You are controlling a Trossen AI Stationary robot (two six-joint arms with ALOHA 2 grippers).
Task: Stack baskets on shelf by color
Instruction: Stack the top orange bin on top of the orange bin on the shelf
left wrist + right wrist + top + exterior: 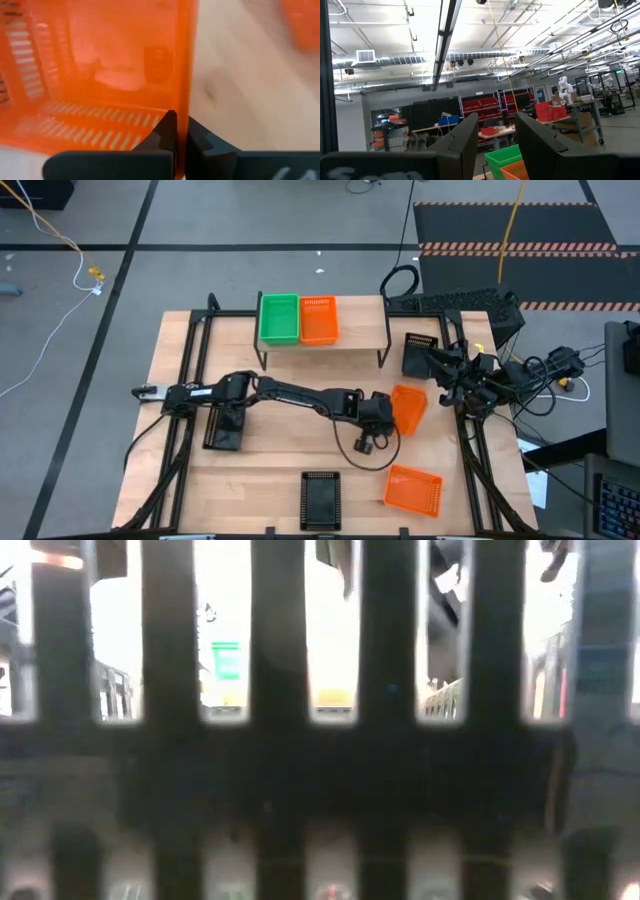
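Black basket point(320, 770) sits right against the low camera, its slotted wall blocking nearly that whole view; same basket lies at the front edge of the worktop point(280, 440) in the high view, mid-width.

Left pincer point(176, 131) is clamped on the wall of an orange basket point(100, 75), one finger each side of the rim. In the high view that arm reaches from the left across the worktop middle, and the held basket shows right of centre, tilted. Whether it's lifted clear or touching the wood, can't tell.

Right pincer point(495, 145) is parked at the right edge of the worktop, fingers apart, nothing between them, camera facing out into the room.

Shelf point(355, 320) stands at the back, centre. On it: a green basket point(279, 318) at its left end and an orange one point(318, 319) just beside it, touching or nearly so. How many are nested in each spot isn't readable. Right part of the plank is bare.

Other baskets on the worktop:
- orange point(413, 489), front right, turned at an angle
- black point(225, 427), left side, partly under the left arm
- black point(420, 354), right of the shelf, near the right arm
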